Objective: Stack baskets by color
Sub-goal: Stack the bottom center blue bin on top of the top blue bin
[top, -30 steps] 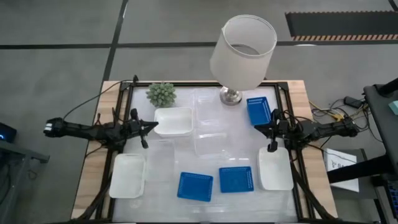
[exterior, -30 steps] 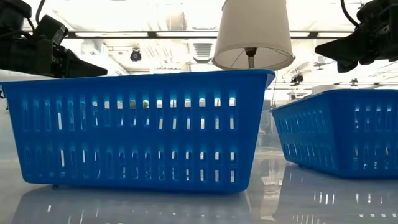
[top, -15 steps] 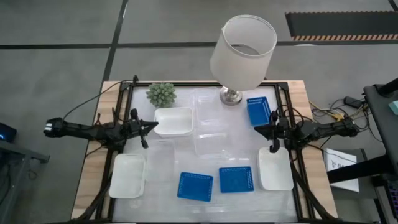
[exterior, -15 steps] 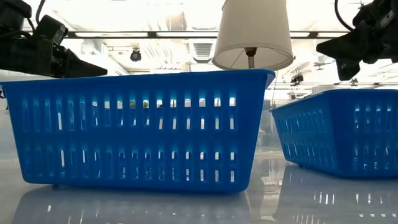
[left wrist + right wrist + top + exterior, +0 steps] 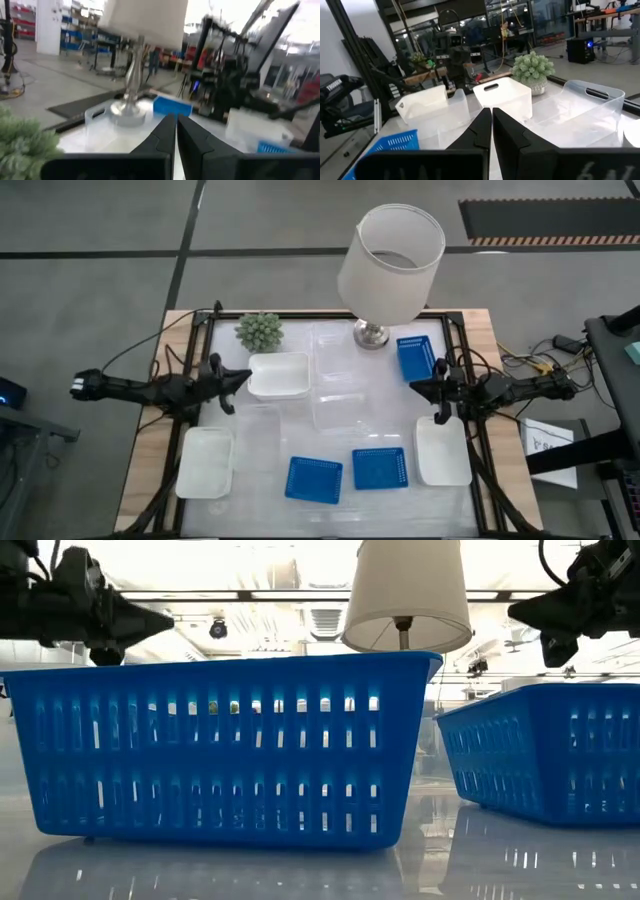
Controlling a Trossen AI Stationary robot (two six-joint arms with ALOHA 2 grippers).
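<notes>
Several baskets stand on the table: white ones (image 5: 278,375), (image 5: 206,462), (image 5: 443,451), blue ones (image 5: 414,358), (image 5: 314,479), (image 5: 380,468), and clear ones (image 5: 340,408), (image 5: 258,438). My left gripper (image 5: 243,376) hangs shut above the table's left side, pointing level at the far white basket (image 5: 501,95) without touching it. My right gripper (image 5: 413,387) hangs shut at the right side, just near of the far blue basket (image 5: 172,106). The shut fingertips also show in the wrist views, left (image 5: 176,120) and right (image 5: 491,112). Both grippers hold nothing.
A lamp with a white shade (image 5: 391,250) stands at the far edge on a metal foot (image 5: 371,334). A small green plant (image 5: 260,330) sits at the far left. A black frame (image 5: 330,315) runs round the table top. In the low view two blue baskets (image 5: 225,745), (image 5: 545,755) fill the foreground.
My left gripper has risen a little and tilted its fingertips up to level, staying shut. My right gripper has rolled about its pointing line, staying in place and shut. No basket has moved.
</notes>
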